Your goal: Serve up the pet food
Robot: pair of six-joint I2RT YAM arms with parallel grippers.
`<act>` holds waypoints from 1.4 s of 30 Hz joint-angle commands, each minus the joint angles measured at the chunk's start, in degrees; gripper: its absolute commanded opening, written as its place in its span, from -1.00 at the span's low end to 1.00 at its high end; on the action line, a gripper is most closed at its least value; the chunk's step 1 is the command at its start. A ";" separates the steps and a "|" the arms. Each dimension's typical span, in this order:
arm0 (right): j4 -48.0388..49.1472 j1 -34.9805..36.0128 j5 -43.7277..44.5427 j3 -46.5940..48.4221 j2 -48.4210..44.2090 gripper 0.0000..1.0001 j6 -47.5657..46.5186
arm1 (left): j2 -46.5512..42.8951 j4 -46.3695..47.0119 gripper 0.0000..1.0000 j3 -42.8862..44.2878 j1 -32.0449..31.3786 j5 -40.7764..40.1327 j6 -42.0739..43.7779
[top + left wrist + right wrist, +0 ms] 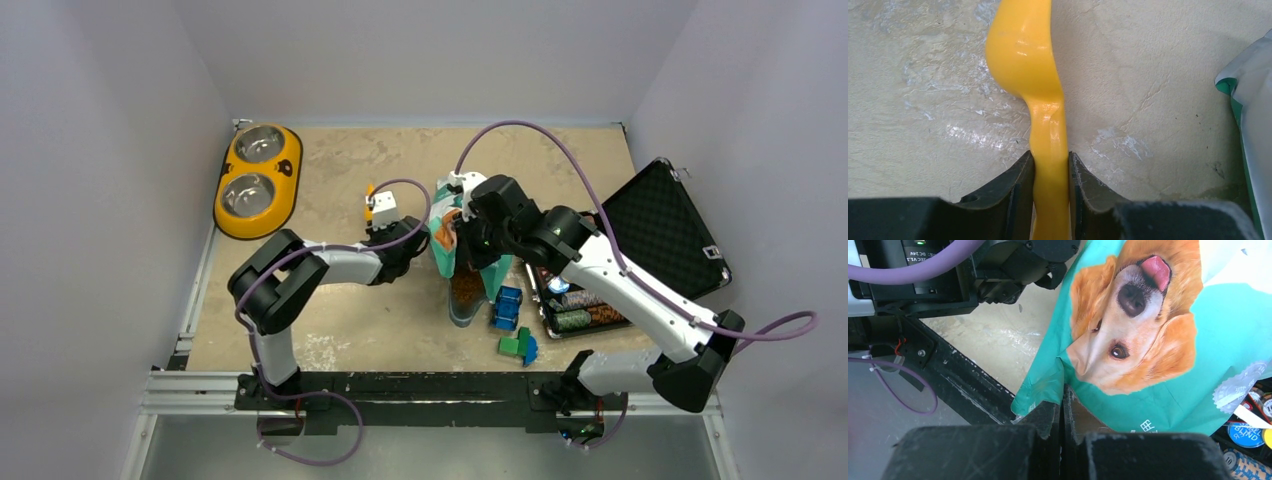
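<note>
The teal-green pet food bag (443,228) with the orange dog picture stands mid-table; it fills the right wrist view (1148,340). Brown kibble (467,288) shows inside its open mouth. My right gripper (465,238) is shut on a fold at the bag's edge (1063,390). My left gripper (376,205), left of the bag, is shut on the handle of a yellow scoop (1020,50). The scoop's bowl points away from the fingers, above the bare table. The yellow double pet bowl (258,180) sits at the far left.
An open black case (660,230) with stacked poker chips (585,310) lies to the right of the bag. Blue (508,308) and green (518,345) blocks lie in front of it. Grey walls close in the table on three sides.
</note>
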 commanded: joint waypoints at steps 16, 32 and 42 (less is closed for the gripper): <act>2.97 -2.12 0.69 15.87 11.29 -1.00 3.28 | -54.37 -37.11 -1.00 -7.13 13.67 61.46 -0.55; -1.51 -5.21 3.71 32.32 25.42 -1.00 -2.79 | -55.48 -68.25 -1.00 18.49 13.85 70.11 9.62; -1.07 -5.16 2.99 31.32 23.43 -1.00 -3.34 | -50.43 -72.80 -1.00 21.95 13.76 78.59 9.52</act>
